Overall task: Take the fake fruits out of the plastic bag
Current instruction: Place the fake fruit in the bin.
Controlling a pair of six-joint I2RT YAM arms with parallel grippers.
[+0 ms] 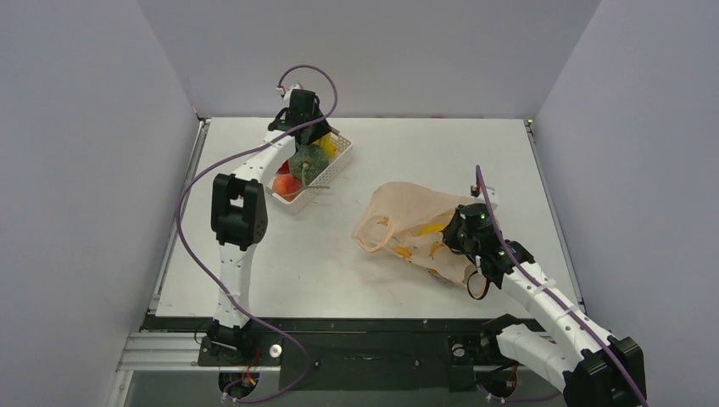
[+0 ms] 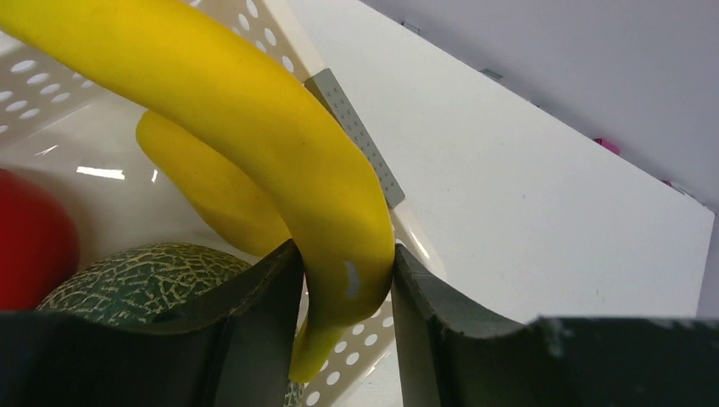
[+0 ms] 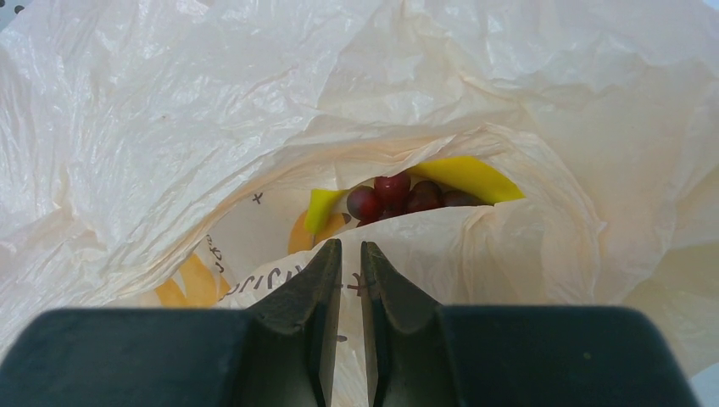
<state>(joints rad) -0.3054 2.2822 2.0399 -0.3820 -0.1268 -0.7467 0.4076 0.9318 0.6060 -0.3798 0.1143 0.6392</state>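
Observation:
My left gripper [image 2: 348,271] is opening around the lower end of the yellow bananas [image 2: 254,110], held over the white latticed basket [image 2: 42,85]. A dark green melon [image 2: 144,271] and a red apple-like fruit [image 2: 30,237] lie in that basket [image 1: 339,161]. The pale-orange plastic bag [image 1: 407,222] lies at centre right with its handles pointing left. My right gripper [image 3: 351,254] is slightly open at a fold of the bag [image 3: 169,127] near its far right end. Through the mouth I see dark purple grapes [image 3: 398,193] and a yellow fruit [image 3: 470,176] inside.
The basket stands at the back left of the white table [image 1: 441,161], under my left arm. Grey walls close in the table on three sides. A purple cable [image 1: 191,220] loops beside the left arm.

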